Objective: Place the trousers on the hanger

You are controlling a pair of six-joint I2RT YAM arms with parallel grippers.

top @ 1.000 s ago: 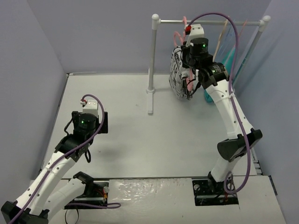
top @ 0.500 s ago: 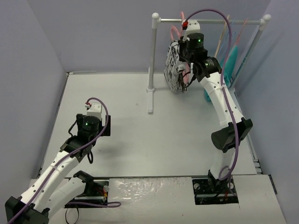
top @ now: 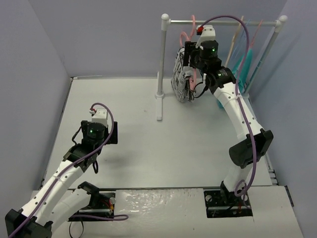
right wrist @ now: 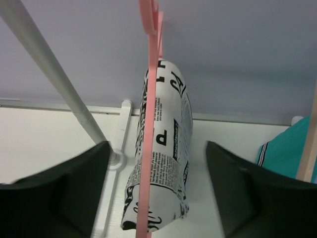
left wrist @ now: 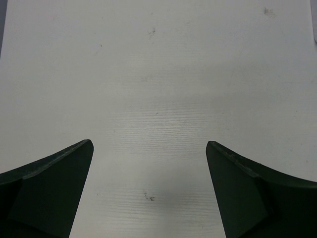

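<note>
The newsprint trousers (right wrist: 168, 144) hang folded over the pink hanger (right wrist: 147, 114), just above the table. The hanger's hook runs out of the top of the right wrist view. My right gripper (right wrist: 156, 146) is open, one finger on each side of hanger and trousers with a gap to both. From above, the trousers (top: 179, 80) dangle under the rail, with the hanger (top: 185, 36) beside my right gripper (top: 188, 53). My left gripper (left wrist: 148, 144) is open over bare table, and from above this left gripper (top: 112, 133) sits at the left.
The white rack has an upright pole (top: 160, 64), a foot (top: 159, 106) and a top rail (top: 223, 23). A teal garment (right wrist: 287, 146) on a tan hanger (right wrist: 309, 144) hangs to the right. Lilac walls close in the white table (top: 148, 144).
My right gripper has opened and let go of the pink hanger at the rail. Hanger and trousers have shifted left. The left arm edged down slightly.
</note>
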